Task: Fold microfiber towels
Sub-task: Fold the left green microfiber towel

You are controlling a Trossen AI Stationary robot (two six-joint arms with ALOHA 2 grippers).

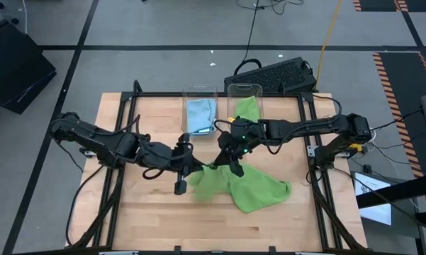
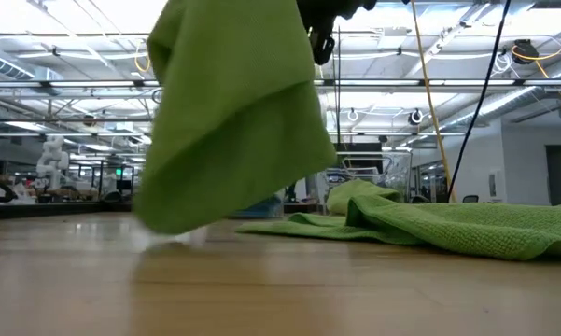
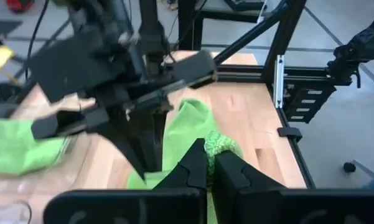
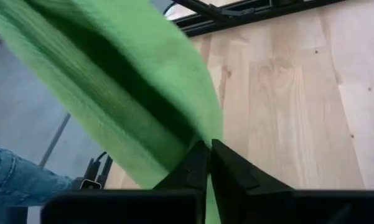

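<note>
- The lime green towel [image 1: 244, 185] is lying on the wooden table [image 1: 149, 219] just in front of the two clear bins, toward the right side, and another green towel is being held up off the wood near the middle.
- The left gripper [image 3: 211, 165] is pinching a bunched corner of the raised towel, fingers closed tight on the cloth.
- The right gripper [image 4: 209, 163] is meeting it at the table's middle, its fingers pressed together on a fold of the same green cloth, which is draping away from them.
- In the low view the raised towel is hanging in a limp sheet, so I am judging it light, soft and floppy; it will sag wherever it is not held.
- Corners and hems are looking like the best holds; a mid-cloth pinch will only gather a lump.
- A blue towel [image 1: 200, 115] is sitting in the left bin [image 1: 198, 92], and another green towel [image 1: 247, 108] is spilling from the right bin [image 1: 244, 89].
- Open wood is lying toward the near edge and left side; the bins and frame rails are crowding the far side.
</note>
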